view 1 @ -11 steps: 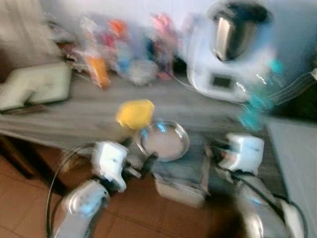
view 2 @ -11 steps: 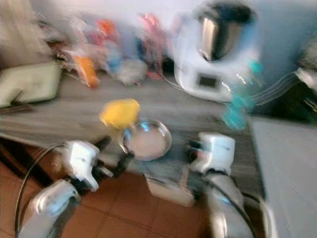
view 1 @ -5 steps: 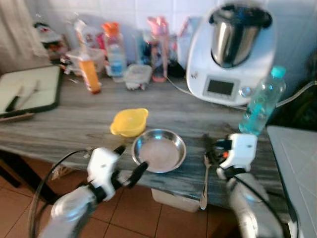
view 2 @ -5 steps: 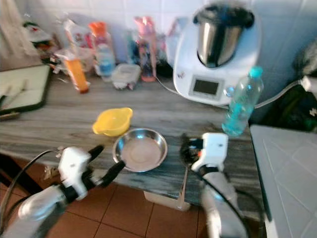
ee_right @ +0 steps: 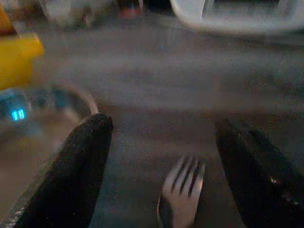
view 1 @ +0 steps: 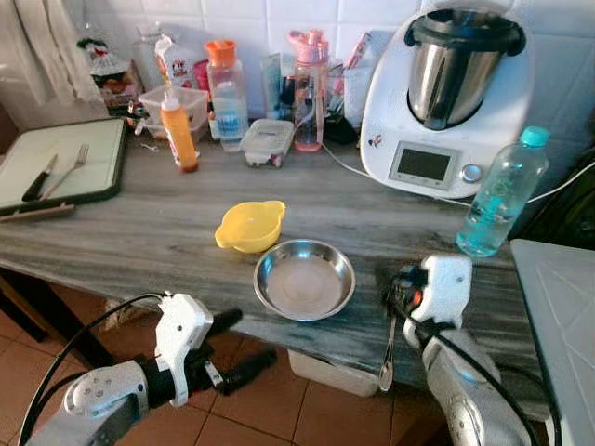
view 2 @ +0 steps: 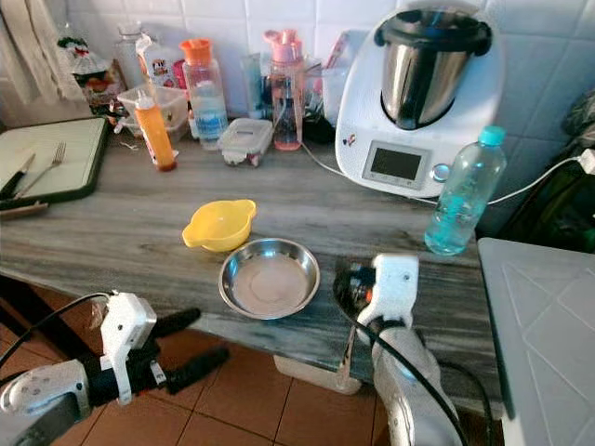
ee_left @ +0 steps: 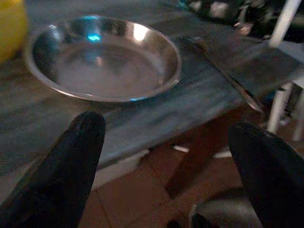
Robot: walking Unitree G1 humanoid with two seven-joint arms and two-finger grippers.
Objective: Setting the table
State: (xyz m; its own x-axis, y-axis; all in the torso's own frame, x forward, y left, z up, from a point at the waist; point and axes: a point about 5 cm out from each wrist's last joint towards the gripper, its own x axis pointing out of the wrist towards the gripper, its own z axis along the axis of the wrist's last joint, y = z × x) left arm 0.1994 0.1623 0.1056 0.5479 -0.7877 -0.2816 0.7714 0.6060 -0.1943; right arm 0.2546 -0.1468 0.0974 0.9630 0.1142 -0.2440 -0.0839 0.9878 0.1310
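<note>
Fork [view 1: 388, 348] lies at the counter's [view 1: 139, 232] front edge, handle overhanging, just beside the steel bowl [view 1: 304, 279]; right gripper [ee_right: 161, 156] open above its tines, left gripper [view 1: 237, 339] open off-edge — a nudge could tip it floorward.

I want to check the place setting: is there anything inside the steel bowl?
Nothing: the steel bowl holds only reflections on its bare bottom. The counter patch under it is covered, so unknown.
</note>
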